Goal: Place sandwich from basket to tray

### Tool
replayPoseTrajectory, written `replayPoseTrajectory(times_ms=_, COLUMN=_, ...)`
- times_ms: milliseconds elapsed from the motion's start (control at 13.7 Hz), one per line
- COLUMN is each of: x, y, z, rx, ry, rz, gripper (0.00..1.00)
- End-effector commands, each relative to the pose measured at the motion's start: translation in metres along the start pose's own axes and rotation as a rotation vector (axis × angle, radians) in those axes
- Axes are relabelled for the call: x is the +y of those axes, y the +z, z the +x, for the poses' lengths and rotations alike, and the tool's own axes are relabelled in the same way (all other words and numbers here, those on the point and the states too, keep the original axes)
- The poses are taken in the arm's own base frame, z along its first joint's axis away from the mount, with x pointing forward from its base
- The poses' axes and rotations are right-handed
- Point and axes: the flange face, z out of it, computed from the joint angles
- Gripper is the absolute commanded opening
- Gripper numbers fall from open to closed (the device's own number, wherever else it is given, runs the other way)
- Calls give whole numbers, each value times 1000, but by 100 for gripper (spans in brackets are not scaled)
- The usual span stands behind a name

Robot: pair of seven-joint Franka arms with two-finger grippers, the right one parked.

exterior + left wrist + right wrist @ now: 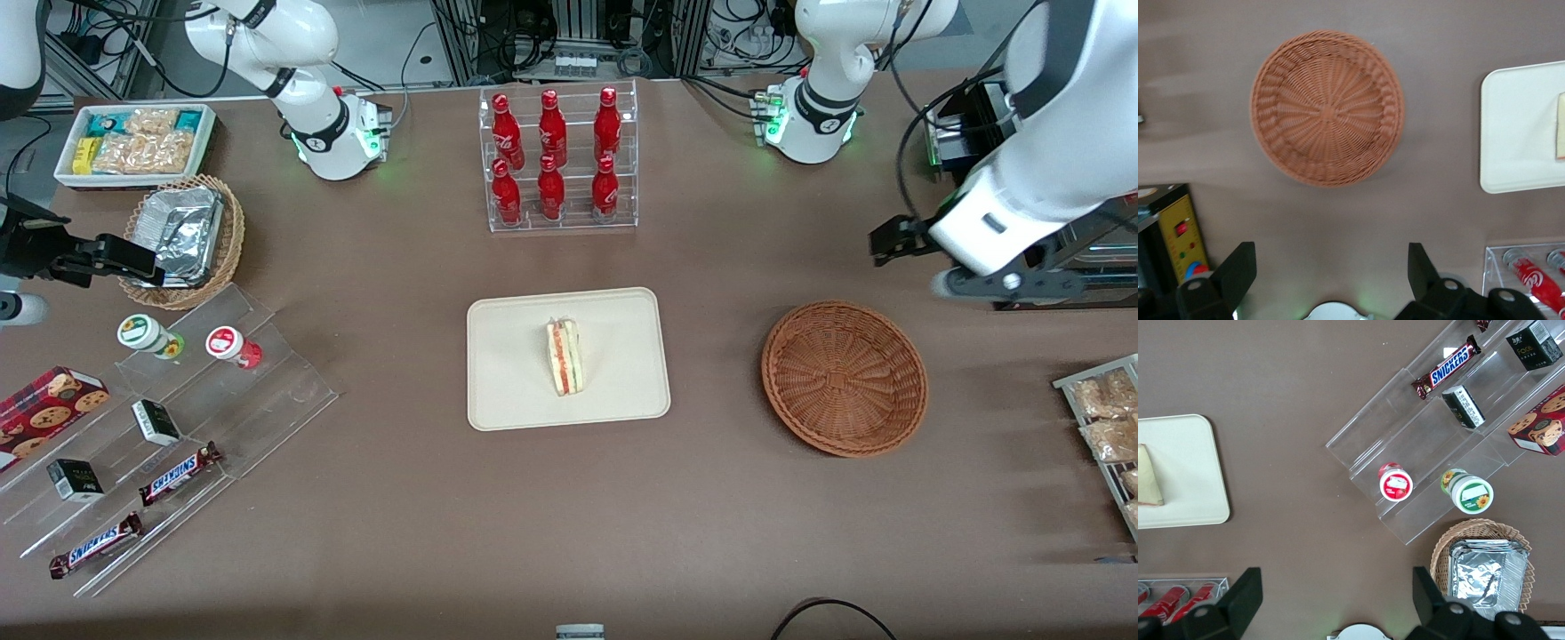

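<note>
sandwich (564,357) lies on tray (507,391), well apart from spread-fingered gripper (1328,277).

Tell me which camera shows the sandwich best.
The front view: the whole sandwich lies on the tray, filling layers visible. Both wrist views catch only a pale cropped edge. The gripper, fingers open, hangs above the empty basket.

Desk (569,533), brown surface.
- Clear rack (563,222): six red cola bottles (552,129), upright, in two rows.
- Parked arm's end: white bin (206,133) of snack packets; foil-lined tan basket (185,238) just nearer the camera.
- Stepped acrylic stand (293,391): two lidded cups (149,334), small dark boxes (156,421), two Snickers bars (180,473). Cookie box (49,404) beside it.
- Working arm's end: bagged snacks (1102,427) on a rack.
</note>
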Motion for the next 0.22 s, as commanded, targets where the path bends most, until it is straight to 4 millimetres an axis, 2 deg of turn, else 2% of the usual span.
replayPoseTrajectory(times_ms=0, x=-19, y=-17, z=-16, rx=-6, ry=22, rz=11, gripper=100)
replayPoseTrajectory(times_ms=146, x=-20, y=-22, z=-24, rx=-17, ry=19, rz=14, gripper=100)
